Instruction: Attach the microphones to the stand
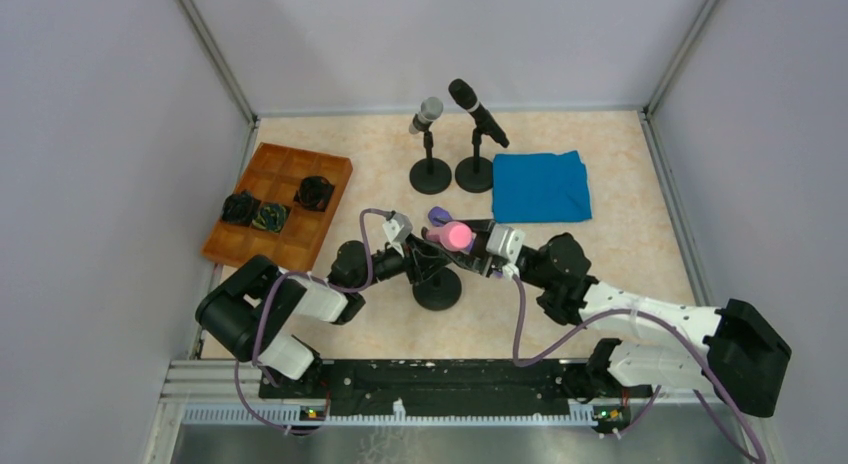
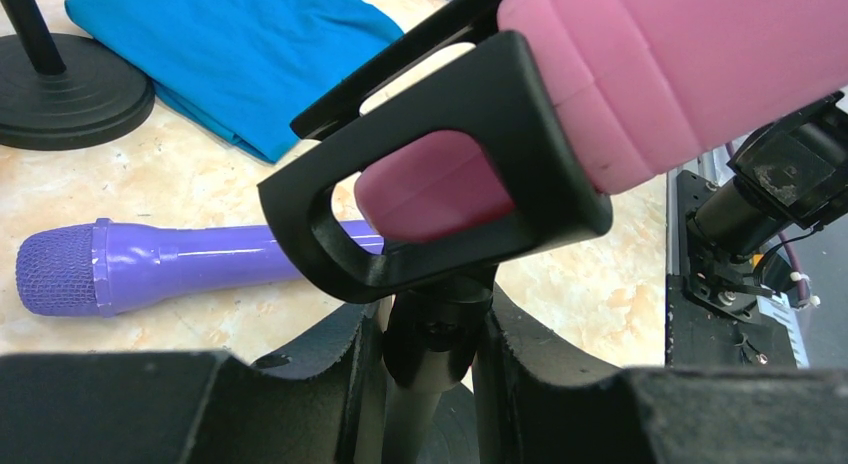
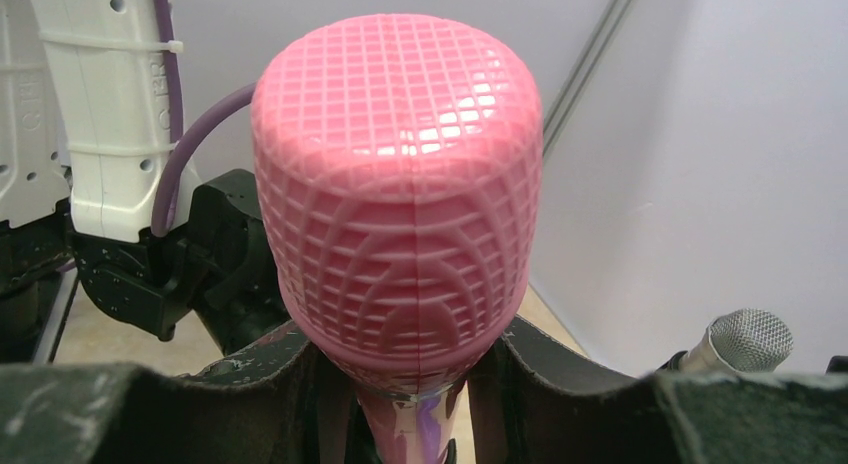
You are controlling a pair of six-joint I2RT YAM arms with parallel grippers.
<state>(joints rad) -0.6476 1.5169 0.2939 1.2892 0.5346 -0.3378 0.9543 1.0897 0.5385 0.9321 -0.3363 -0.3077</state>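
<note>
The pink microphone (image 1: 455, 235) is held tilted, head end up, over the table's middle, and my right gripper (image 1: 482, 246) is shut on its body just below the head (image 3: 400, 184). Its tail end (image 2: 440, 189) sits inside the black clip (image 2: 450, 134) of the near stand (image 1: 437, 287). My left gripper (image 2: 430, 339) is shut on that stand's post right under the clip. The purple microphone (image 2: 180, 269) lies flat on the table behind the stand. A silver-grey microphone (image 1: 427, 114) and a black microphone (image 1: 478, 112) each sit in a stand at the back.
A folded blue cloth (image 1: 541, 185) lies right of the two back stands. A brown compartment tray (image 1: 290, 164) with dark objects stands at the left. Grey walls close in the table on three sides.
</note>
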